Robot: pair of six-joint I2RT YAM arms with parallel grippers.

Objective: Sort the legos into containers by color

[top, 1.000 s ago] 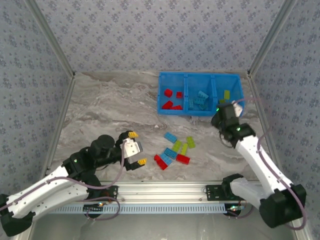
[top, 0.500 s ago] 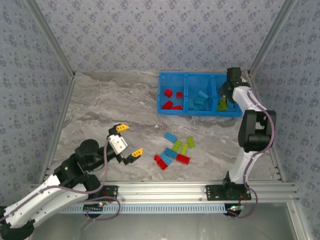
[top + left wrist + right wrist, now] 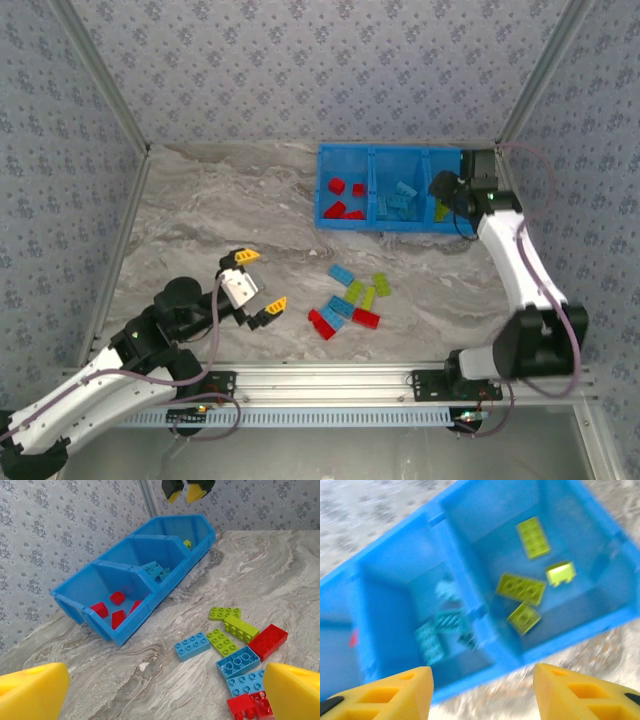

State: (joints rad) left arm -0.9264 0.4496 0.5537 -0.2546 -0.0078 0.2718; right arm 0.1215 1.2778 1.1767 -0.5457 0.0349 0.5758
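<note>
The blue bin (image 3: 395, 149) stands at the back right with three containers side by side. Red legos (image 3: 340, 203) lie in the left one, light blue legos (image 3: 398, 200) in the middle one, lime green legos (image 3: 520, 588) in the right one. A loose cluster of red, blue and green legos (image 3: 350, 298) lies on the marble in front of the bin. My right gripper (image 3: 446, 192) hovers open above the right container, its fingers (image 3: 585, 695) holding nothing. My left gripper (image 3: 258, 280) is open, left of the cluster, with bare table between its fingers (image 3: 30, 690).
The bin's front wall (image 3: 125, 630) faces the left wrist view, and the loose bricks, such as a blue one (image 3: 192, 646) and a red one (image 3: 268, 641), lie right of it. Patterned walls enclose the table; a metal rail (image 3: 330, 378) runs along the near edge.
The right gripper has risen over the bin's right container and opened. The left arm has risen a little over the last second.
</note>
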